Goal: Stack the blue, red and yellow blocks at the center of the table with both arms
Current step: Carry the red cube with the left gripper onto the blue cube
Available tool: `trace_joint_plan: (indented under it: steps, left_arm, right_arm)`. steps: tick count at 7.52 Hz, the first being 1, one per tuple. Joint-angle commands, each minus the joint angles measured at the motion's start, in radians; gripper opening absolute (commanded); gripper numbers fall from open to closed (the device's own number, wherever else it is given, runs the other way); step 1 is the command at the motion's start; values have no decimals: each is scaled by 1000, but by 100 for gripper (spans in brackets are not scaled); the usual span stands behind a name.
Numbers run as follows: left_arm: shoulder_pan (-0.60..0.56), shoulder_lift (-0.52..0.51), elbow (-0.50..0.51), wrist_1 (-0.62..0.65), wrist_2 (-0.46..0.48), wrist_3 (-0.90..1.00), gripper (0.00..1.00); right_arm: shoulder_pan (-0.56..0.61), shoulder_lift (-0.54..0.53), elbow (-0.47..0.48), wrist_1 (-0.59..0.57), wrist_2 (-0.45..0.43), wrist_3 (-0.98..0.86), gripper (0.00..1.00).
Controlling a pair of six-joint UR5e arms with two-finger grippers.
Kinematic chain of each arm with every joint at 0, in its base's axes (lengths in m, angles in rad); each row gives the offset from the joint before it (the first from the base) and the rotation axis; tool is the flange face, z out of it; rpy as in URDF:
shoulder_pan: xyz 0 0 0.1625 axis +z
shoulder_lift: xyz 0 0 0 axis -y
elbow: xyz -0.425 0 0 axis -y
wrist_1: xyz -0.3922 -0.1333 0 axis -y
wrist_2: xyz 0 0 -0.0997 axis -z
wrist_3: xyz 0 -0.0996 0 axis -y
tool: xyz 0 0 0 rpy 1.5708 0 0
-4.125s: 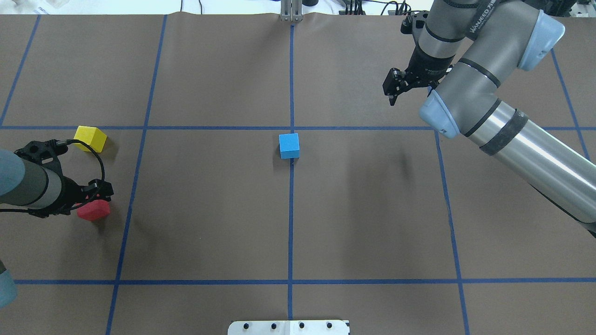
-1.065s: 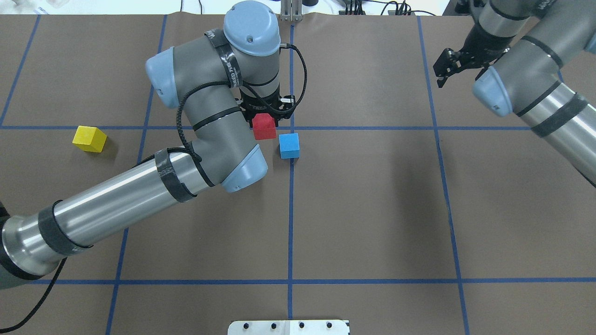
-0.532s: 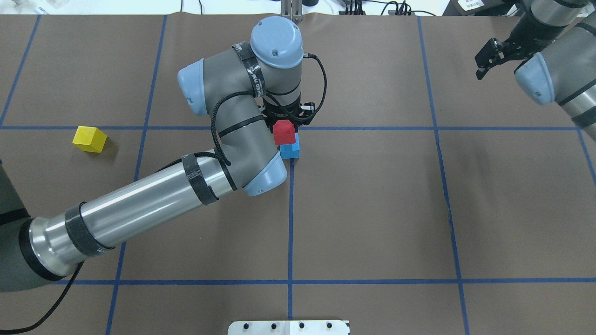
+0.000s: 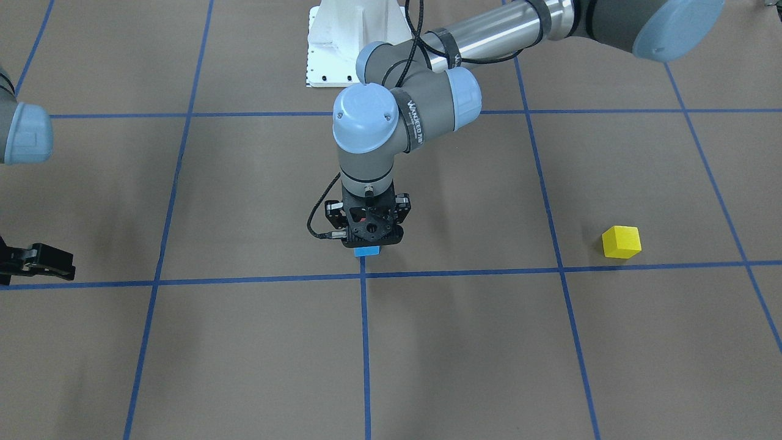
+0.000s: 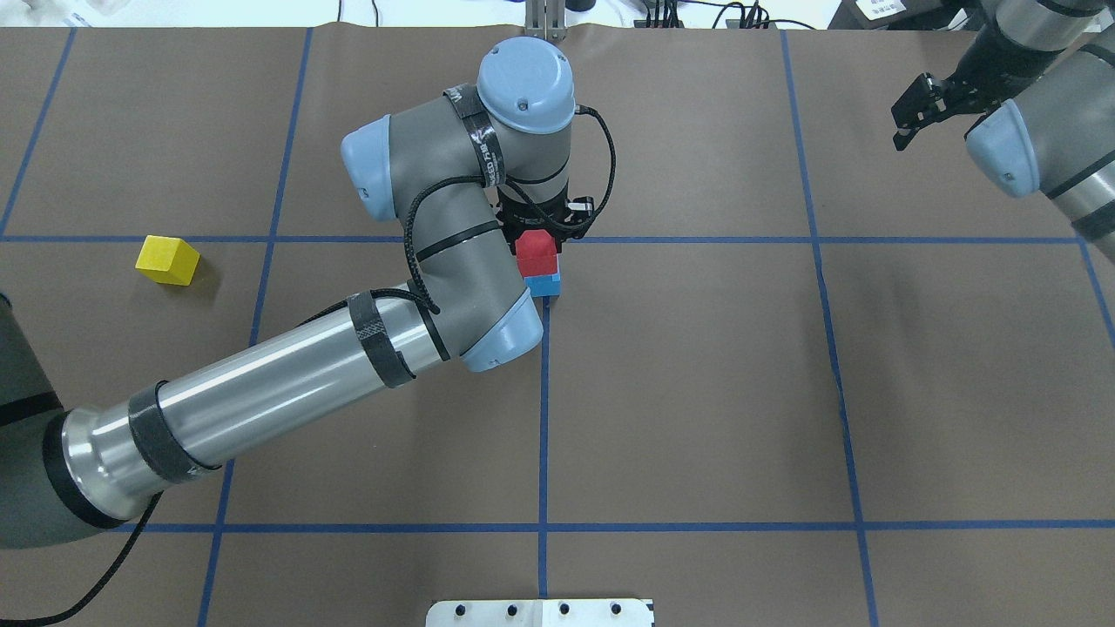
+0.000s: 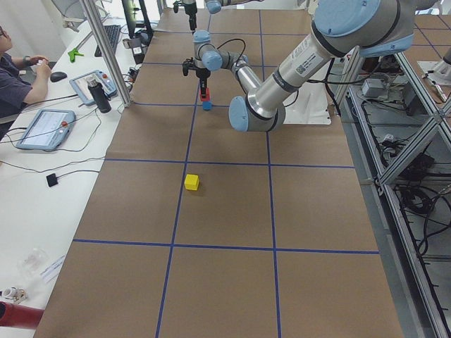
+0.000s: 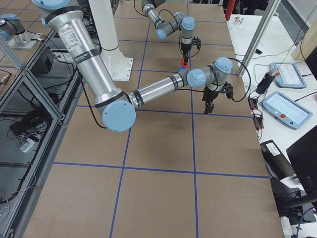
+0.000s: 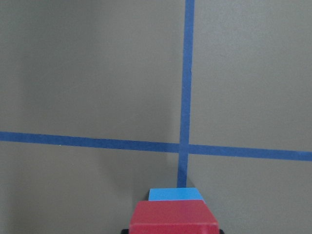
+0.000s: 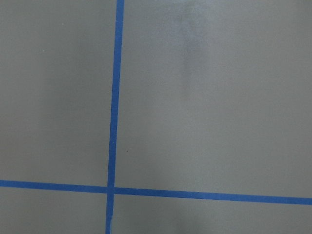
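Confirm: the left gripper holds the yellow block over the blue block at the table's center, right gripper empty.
Wrong colour. The overhead view shows the left gripper holding the red block over the blue block; the yellow block lies apart, untouched. The right gripper is empty.

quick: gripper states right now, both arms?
Left gripper: closed on the red block, over the blue block.
Right gripper: open, holding nothing.
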Motion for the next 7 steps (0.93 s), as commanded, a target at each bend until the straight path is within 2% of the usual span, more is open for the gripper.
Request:
trace_joint_plan:
  steps: [1, 5, 6, 7]
  left_arm:
    - [3, 0, -2, 0, 0, 1, 0]
    - [3, 2, -1, 0, 0, 4, 0]
    - [3, 0, -1, -1, 0, 4, 14]
    - [3, 2, -1, -1, 0, 4, 44]
  right_arm:
    - [0, 1, -1, 0, 0, 2, 99]
    - [-1, 0, -3, 0, 0, 7, 99]
    - [-1, 0, -3, 0, 0, 7, 99]
    - [-1, 0, -6, 0, 0, 7, 99]
